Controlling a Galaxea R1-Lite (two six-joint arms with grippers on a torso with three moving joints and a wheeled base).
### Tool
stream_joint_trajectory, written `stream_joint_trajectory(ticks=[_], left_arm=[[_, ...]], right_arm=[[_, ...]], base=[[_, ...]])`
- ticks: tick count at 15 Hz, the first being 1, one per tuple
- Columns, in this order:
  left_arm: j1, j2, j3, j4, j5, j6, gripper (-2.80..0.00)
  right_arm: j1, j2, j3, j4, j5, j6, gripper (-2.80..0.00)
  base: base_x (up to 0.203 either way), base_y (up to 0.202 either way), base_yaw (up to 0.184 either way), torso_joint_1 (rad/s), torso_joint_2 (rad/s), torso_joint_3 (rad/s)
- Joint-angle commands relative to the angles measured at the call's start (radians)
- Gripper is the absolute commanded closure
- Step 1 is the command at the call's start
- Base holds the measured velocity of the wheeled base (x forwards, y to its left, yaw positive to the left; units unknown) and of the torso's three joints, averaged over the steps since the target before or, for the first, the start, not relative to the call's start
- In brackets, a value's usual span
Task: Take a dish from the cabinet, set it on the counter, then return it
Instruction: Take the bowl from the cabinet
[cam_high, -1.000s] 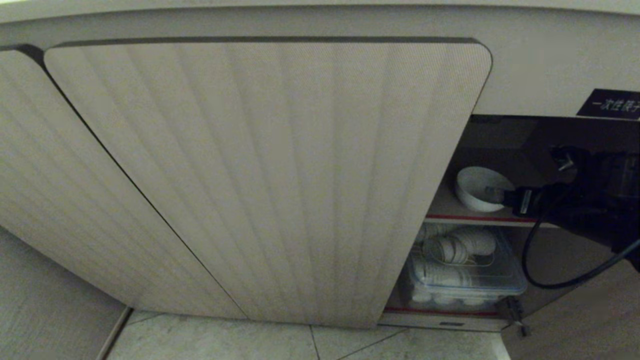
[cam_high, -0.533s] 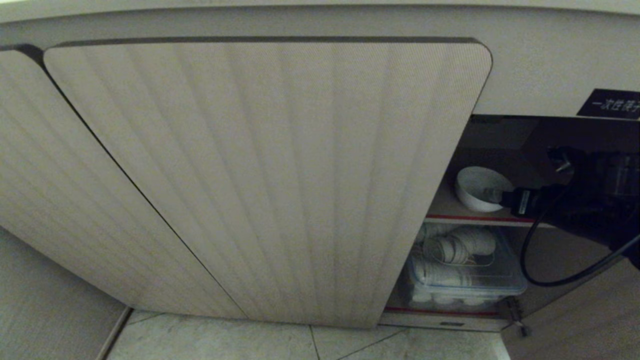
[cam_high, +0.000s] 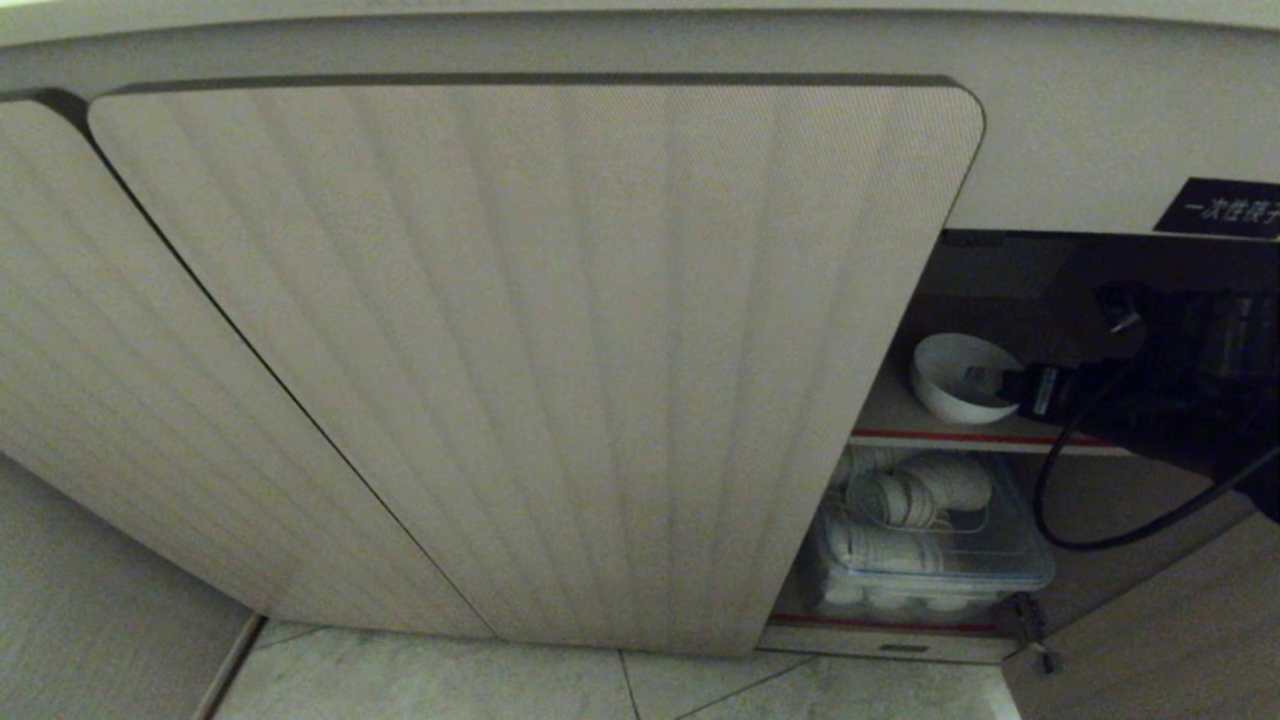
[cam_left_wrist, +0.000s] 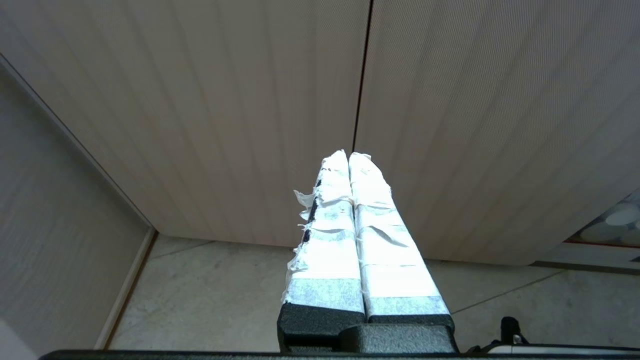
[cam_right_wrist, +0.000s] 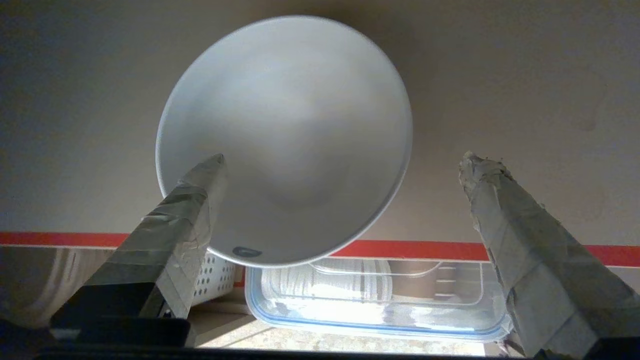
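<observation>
The dish (cam_high: 955, 375) is a small white bowl standing on the upper shelf (cam_high: 960, 437) of the cabinet (cam_high: 560, 330), behind the open right-hand door gap. My right gripper (cam_high: 985, 385) reaches into the cabinet from the right and is open. In the right wrist view the dish (cam_right_wrist: 285, 135) fills the space ahead. One taped finger (cam_right_wrist: 195, 210) overlaps its near rim and the other finger (cam_right_wrist: 500, 210) stands well clear beside it. My left gripper (cam_left_wrist: 348, 156) is shut and parked, facing the closed ribbed doors. The counter's top is out of view.
On the lower shelf sits a clear lidded box (cam_high: 930, 550) of ribbed white cups, with a white perforated basket (cam_right_wrist: 217, 277) beside it. A black cable (cam_high: 1100, 530) loops under my right arm. A black label (cam_high: 1225, 210) is above the opening. Tiled floor (cam_high: 600, 690) lies below.
My right gripper has edged a little deeper into the cabinet toward the dish and stays open. The dish has not moved.
</observation>
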Motion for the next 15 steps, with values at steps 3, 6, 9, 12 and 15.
stream_joint_trajectory(ticks=[3, 6, 9, 12, 15], left_arm=[[0.000, 0.000, -0.001, -0.001, 0.000, -0.001, 0.00], [0.000, 0.000, -0.001, -0.001, 0.000, -0.001, 0.00], [0.000, 0.000, 0.001, -0.001, 0.000, -0.001, 0.00], [0.000, 0.000, 0.001, -0.001, 0.000, -0.001, 0.00], [0.000, 0.000, 0.001, -0.001, 0.000, -0.001, 0.00]], right_arm=[[0.000, 0.003, -0.030, 0.048, 0.000, 0.012, -2.80], [0.000, 0.005, -0.043, 0.060, 0.000, 0.012, -2.80], [0.000, 0.005, -0.037, 0.060, 0.000, 0.009, -2.80], [0.000, 0.010, -0.038, 0.062, 0.000, 0.009, -2.80], [0.000, 0.011, -0.040, 0.081, 0.000, 0.007, -2.80]], base=[[0.000, 0.000, 0.000, 0.000, 0.00, 0.000], [0.000, 0.000, 0.000, 0.000, 0.00, 0.000], [0.000, 0.000, 0.000, 0.000, 0.00, 0.000], [0.000, 0.000, 0.000, 0.000, 0.00, 0.000], [0.000, 0.000, 0.000, 0.000, 0.00, 0.000]])
